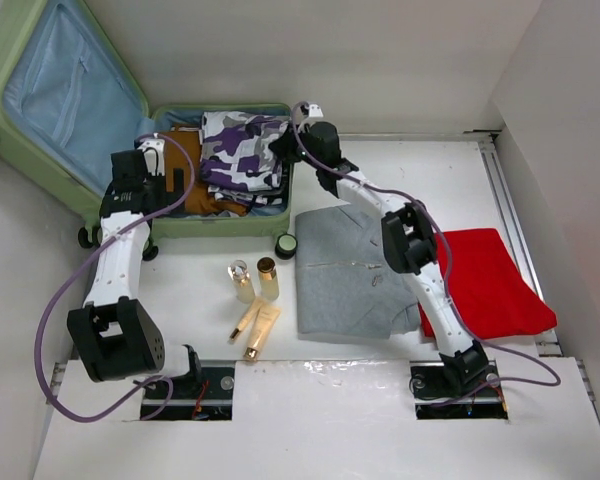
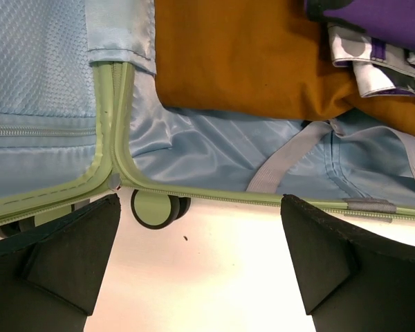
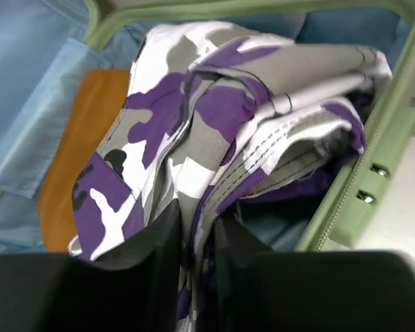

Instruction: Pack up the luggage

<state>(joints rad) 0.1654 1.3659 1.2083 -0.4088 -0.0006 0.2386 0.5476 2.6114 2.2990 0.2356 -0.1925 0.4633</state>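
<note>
The pale green luggage [image 1: 10,60] lies open at the back left, its lid with blue lining raised. Inside lie an orange-brown garment [image 1: 192,170] and a folded purple camouflage garment [image 1: 242,150]. My right gripper [image 1: 285,148] is opening on the camouflage garment [image 3: 214,111] over the case's right side, a fold of cloth between its fingers [image 3: 159,249]. My left gripper [image 1: 160,175] is open and empty at the case's front left rim [image 2: 263,197], over the table beside a wheel [image 2: 152,207]. The orange-brown garment [image 2: 249,62] shows there too.
A grey garment [image 1: 345,270] and a red garment [image 1: 490,280] lie on the table to the right. Two small bottles [image 1: 242,280] and gold tubes [image 1: 260,328] lie in front of the case. A wheel [image 1: 286,245] sits by its front right corner.
</note>
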